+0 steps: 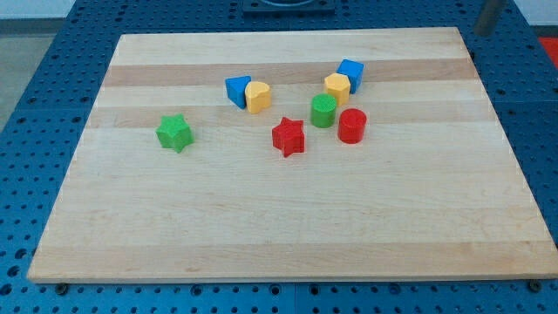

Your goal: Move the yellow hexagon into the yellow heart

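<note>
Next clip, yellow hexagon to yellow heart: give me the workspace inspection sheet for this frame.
Surface: wooden board, lying flat on a blue perforated table.
Job's things: yellow hexagon touching the blue cube; yellow heart against the blue triangular block, towards the view's left of the hexagon.
Clutter: green star, red star, green cylinder, red cylinder.
Grippers: my right tip is visible, the dark object at the view's top right.
Cables: nothing seen.
Surroundings: grey fixture at the view's top.
</note>
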`<state>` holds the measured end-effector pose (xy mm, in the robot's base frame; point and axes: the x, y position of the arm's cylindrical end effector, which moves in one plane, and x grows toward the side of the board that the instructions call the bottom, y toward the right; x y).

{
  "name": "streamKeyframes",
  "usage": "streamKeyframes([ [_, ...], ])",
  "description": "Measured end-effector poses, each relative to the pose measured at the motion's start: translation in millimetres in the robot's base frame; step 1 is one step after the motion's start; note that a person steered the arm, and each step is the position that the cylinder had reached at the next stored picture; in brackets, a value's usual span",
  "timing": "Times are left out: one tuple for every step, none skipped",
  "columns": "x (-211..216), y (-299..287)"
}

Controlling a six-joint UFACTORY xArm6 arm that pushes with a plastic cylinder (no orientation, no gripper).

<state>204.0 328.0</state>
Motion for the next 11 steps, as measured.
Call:
streamKeyframes([
  [1, -38],
  [4, -77],
  [21, -109],
  [40, -133],
  [54, -143],
  [69, -154],
  [73, -177],
  [82, -200],
  [104, -206],
  [117, -209],
  [129, -213],
])
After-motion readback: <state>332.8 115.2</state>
